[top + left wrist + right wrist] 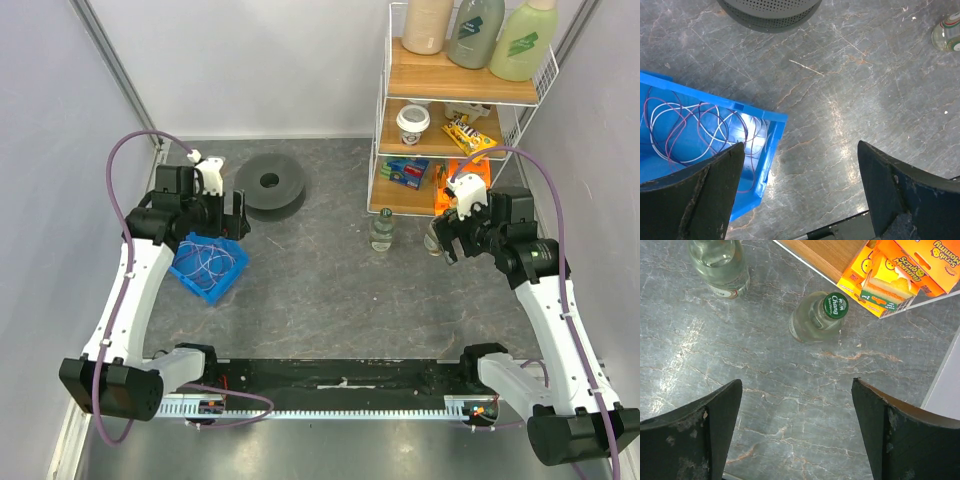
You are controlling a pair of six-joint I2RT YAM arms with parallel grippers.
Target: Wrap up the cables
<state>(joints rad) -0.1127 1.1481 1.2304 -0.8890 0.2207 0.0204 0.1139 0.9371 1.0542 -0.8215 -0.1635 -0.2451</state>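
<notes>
The cables (695,127) are thin pale pink and white wires lying in loose loops inside a blue bin (771,135); they also show in the top view (208,262). My left gripper (800,165) is open and empty, hovering above the bin's right edge and the bare table beside it; in the top view it (228,215) sits just above the bin (232,281). My right gripper (796,405) is open and empty above bare table, near two bottles; in the top view it (447,238) is at the right, by the shelf.
A dark grey perforated spool (270,186) lies behind the bin, also in the left wrist view (770,11). Two clear bottles (817,316) (720,262) stand on the table. A wire shelf (455,95) with goods stands at back right.
</notes>
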